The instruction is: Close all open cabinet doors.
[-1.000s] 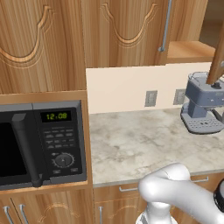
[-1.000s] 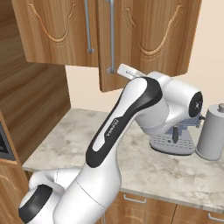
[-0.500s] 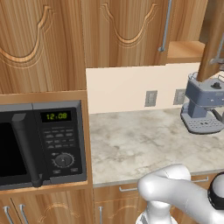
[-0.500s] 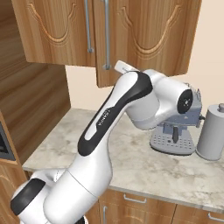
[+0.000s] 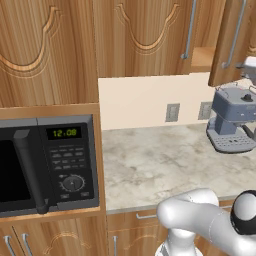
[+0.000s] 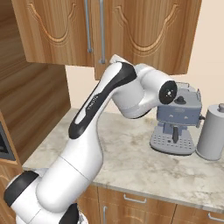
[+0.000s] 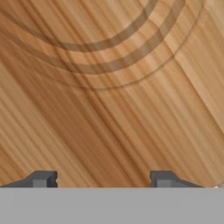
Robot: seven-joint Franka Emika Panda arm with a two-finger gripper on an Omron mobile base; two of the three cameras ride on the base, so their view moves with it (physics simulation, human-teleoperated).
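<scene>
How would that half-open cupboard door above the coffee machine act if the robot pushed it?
The cabinet door would probably swing sideways as one stiff piece, since it looks like a flat, rigid wooden panel. It likely won't tip or roll, being mounted up on the cupboard. The slim metal handle might feel slippery, as it looks smooth.

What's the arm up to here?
The arm is working at the upper cabinets. Its gripper is open and holds nothing, facing a wood-grain door panel with a carved arch. The right-hand upper door stands ajar in the left base view, with part of the cabinet interior showing beside it, so the closing isn't finished. Whether the gripper touches the panel, I can't tell.
</scene>
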